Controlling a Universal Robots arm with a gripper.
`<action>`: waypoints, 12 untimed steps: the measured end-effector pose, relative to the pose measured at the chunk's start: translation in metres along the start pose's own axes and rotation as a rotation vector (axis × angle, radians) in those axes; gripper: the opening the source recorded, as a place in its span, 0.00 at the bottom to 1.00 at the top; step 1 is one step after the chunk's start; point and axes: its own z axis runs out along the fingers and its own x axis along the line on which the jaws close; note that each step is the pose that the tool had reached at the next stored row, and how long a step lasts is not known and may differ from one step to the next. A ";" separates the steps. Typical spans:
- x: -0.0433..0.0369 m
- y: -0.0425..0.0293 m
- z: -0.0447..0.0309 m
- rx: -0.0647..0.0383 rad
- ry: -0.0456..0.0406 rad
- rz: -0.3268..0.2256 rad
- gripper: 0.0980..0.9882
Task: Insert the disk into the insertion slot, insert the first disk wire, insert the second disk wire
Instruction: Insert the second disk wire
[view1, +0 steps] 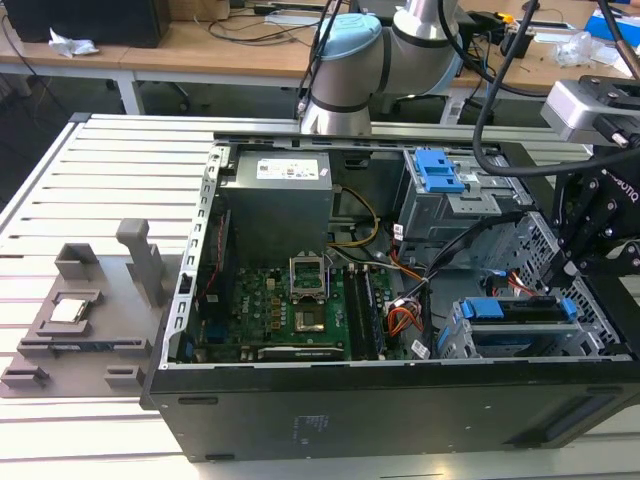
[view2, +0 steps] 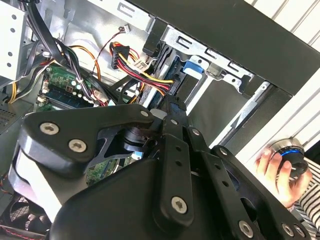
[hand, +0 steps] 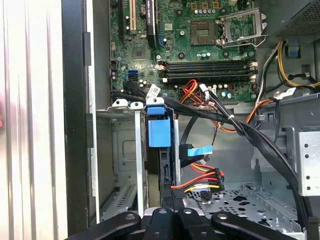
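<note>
One black computer tower (view1: 400, 410), open and on its side on a slatted metal bench (view1: 90, 190). Inside, toward the exterior view's left, a green motherboard (view1: 290, 310) with a grey power supply box (view1: 275, 200) beyond it. At the far right, a taller grey cage with a blue plastic tab (view1: 440, 170).

At the near right corner, the silver perforated sheet-metal insertion slot (view1: 450, 340). Within it, the flat hard disk in its bright blue plastic carrier (view1: 515, 325). Directly above the disk's right end, the robot's black hand (view1: 568, 272), close to the carrier. Open or closed: closed.

In the first wrist view, a bundle of red, yellow and black wires with a black plug (hand: 200, 182) just beside the disk's end, and a flat blue cable (hand: 197, 150) nearby.

In the second wrist view, outside the tower, a person's fingers (view2: 267, 167) on a round blue-ringed knob (view2: 290, 152).
</note>
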 end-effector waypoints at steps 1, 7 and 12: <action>0.0000 0.0000 0.0000 0.000 -0.0001 0.000 0.01; 0.0000 0.0000 0.0000 0.000 -0.0005 0.000 0.30; -0.0065 0.0026 0.0041 0.000 0.0101 0.000 0.30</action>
